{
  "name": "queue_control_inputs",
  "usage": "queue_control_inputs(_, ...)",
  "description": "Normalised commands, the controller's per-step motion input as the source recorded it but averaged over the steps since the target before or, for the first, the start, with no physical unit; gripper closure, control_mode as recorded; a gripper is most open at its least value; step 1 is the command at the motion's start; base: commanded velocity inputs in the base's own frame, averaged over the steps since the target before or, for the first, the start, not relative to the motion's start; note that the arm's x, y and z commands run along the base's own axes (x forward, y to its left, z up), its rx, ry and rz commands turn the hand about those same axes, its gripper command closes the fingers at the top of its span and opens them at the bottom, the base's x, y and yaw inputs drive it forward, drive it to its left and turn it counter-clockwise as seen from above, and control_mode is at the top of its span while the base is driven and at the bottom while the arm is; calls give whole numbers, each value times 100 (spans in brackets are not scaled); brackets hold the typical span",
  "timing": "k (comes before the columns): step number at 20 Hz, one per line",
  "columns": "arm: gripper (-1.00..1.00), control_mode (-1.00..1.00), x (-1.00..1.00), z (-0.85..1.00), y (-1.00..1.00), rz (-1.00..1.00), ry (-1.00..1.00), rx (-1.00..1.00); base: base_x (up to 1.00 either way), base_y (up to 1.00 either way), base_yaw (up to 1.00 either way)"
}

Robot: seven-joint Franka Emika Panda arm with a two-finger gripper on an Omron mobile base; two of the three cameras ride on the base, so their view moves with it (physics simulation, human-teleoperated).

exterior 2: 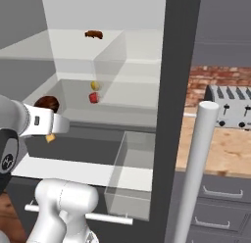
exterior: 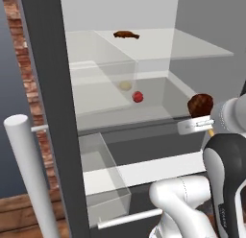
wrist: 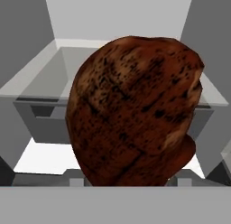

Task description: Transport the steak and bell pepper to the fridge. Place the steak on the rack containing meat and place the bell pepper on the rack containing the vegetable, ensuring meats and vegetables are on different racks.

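Observation:
My gripper (exterior: 199, 115) is shut on the steak (exterior: 200, 104), a dark reddish-brown lump held up in front of the open fridge (exterior: 48, 88) at about the lower rack's height. The steak (wrist: 133, 110) hides the fingertips in the hand view, with the fridge's white interior behind it. In the right base view the steak (exterior 2: 46, 103) sits at the left, above the white hand. The bell pepper (exterior: 138, 96) (exterior 2: 94, 97) lies on the lower rack beside the pale yellow-tan vegetable (exterior: 125, 85) (exterior 2: 95, 85). The meat (exterior: 126, 35) (exterior 2: 93, 35) lies on the upper rack (exterior: 192, 47).
Grey drawers (exterior: 144, 146) sit below the lower rack. A clear door bin (exterior: 103, 179) and a long silvery bar handle (exterior: 29, 174) stand at the left. At the right a second handle (exterior 2: 196, 173) rises before a wooden counter with a toaster (exterior 2: 228, 105).

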Motion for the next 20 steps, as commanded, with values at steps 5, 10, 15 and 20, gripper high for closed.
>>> queue_control_inputs(5, 100, -100, -3, 2, 0, 3, -3, 0, 5, 0, 15)
queue_control_inputs(10, 100, -100, -8, 35, 0, 4, -20, 0, 0, 0, 0)
queue_control_inputs(15, 100, -100, 0, 60, 15, 0, -25, -3, 0, 0, 0)
queue_control_inputs(20, 100, -100, 23, 63, 6, 0, -1, 1, 0, 0, 0)
